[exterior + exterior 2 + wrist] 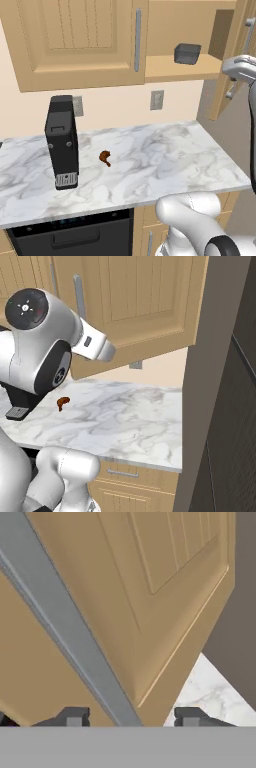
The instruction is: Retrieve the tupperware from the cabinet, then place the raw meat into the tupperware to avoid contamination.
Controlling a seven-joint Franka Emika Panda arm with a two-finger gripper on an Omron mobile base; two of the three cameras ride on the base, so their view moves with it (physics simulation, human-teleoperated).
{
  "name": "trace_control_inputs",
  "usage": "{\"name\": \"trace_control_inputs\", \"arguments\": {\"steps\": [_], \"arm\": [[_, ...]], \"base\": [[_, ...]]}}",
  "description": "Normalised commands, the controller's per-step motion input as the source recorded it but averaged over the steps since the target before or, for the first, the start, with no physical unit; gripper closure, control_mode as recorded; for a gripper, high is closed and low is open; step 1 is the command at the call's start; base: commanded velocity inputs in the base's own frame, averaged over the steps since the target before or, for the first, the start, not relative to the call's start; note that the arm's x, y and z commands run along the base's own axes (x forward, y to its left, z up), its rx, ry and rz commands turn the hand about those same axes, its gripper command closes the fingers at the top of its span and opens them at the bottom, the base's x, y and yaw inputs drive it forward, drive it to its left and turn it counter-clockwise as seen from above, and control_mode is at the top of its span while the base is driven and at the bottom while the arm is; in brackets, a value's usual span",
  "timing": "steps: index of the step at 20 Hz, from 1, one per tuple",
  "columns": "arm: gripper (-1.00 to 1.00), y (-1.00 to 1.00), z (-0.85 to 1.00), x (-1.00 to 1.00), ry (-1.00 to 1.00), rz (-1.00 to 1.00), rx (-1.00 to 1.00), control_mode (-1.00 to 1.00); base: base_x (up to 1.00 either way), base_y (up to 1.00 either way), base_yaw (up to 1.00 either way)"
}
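With the right door of the light tan wooden cabinet (150,45) swung open, the small grey box-like tupperware (187,53) sits unfetched on its shelf, the reddish-brown raw meat (105,158) below on the counter, while the gripper (131,717) straddles the door's grey bar handle (60,624), jaws released.

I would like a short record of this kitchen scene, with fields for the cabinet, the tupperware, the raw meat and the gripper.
cabinet: right door swung open, left door closed, wooden shelf exposed
tupperware: grey box resting on the shelf, not yet taken
raw meat: reddish-brown piece lying on the marble counter, right of the black appliance
gripper: gripper at the open door's grey bar handle, fingers apart on either side of it, not clamped
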Motion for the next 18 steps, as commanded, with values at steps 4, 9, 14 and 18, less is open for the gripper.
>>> {"name": "trace_control_inputs", "arguments": {"steps": [4, 9, 14, 18], "arm": [[-1.00, 0.05, 0.13, -0.40, 0.00, -0.05, -0.02, -1.00], [-1.00, 0.17, 0.20, -0.56, 0.00, -0.11, -0.07, -1.00], [-1.00, 0.61, 0.04, -0.24, 0.01, -0.07, -0.15, -1.00], [-1.00, 0.59, 0.21, -0.06, 0.00, 0.00, -0.26, -1.00]], "base": [[0.00, 0.00, 0.00], [0.00, 0.00, 0.00], [0.00, 0.00, 0.00], [0.00, 0.00, 0.00]]}}
